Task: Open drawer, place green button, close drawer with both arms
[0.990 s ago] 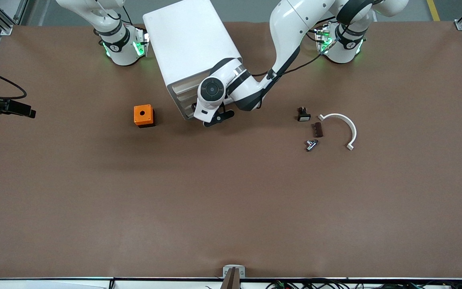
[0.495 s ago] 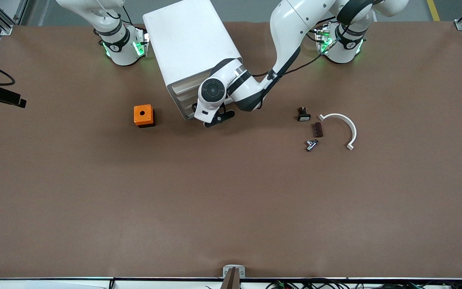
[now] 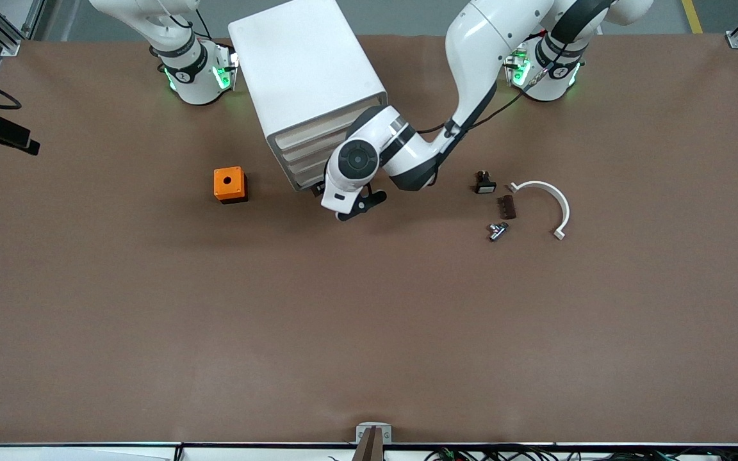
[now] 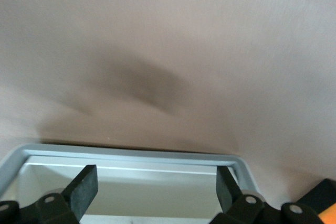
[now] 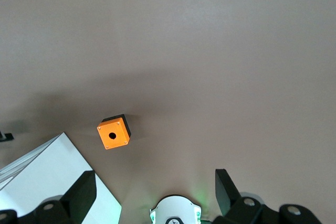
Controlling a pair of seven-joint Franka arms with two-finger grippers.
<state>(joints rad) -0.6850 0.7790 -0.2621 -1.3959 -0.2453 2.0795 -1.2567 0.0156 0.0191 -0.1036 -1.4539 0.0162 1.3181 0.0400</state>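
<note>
The white drawer cabinet (image 3: 308, 70) stands between the arms' bases. My left gripper (image 3: 323, 189) is at its lowest drawer, which is shut. In the left wrist view the fingers (image 4: 84, 184) stand wide apart over the cabinet's grey rim (image 4: 131, 153) and pale front, and my left gripper (image 4: 156, 182) grips nothing. The tiny button (image 3: 497, 230) lies on the table toward the left arm's end, its colours too small to tell. My right gripper (image 5: 155, 182) is open and empty, high over the table.
An orange box with a hole (image 3: 229, 184) stands beside the cabinet toward the right arm's end; it also shows in the right wrist view (image 5: 113, 132). A black-and-white switch (image 3: 484, 182), a brown piece (image 3: 507, 206) and a white curved bracket (image 3: 551, 198) lie near the button.
My left arm has drawn back from the cabinet toward the front camera, and the lowest drawer is still shut. The things on the table have not moved.
</note>
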